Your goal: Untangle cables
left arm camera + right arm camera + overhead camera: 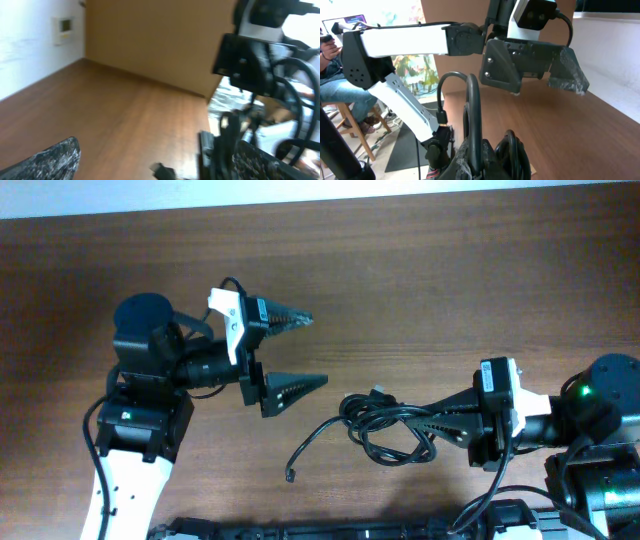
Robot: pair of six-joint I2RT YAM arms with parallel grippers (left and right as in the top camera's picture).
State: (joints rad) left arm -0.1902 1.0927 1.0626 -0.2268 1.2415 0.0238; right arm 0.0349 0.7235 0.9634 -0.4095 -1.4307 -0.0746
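While the left end effector point(316, 350) is held wide apart above the brown wooden surface point(450, 270), nothing is gripped between its fingers. The right end effector point(418, 423) is clenched on the cables point(360, 415), a tangle of thin black loops right of centre, near the front edge. One loose end is trailed leftward, its small plug point(291, 476) seen apart from the bundle. In the right wrist view, one loop point(471, 92) is arched above the closed fingers.

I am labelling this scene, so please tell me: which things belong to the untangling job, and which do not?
Part of the job: cables; right claw, shut on them; left claw, open.
Not part of it: table; wall panel; seated person.
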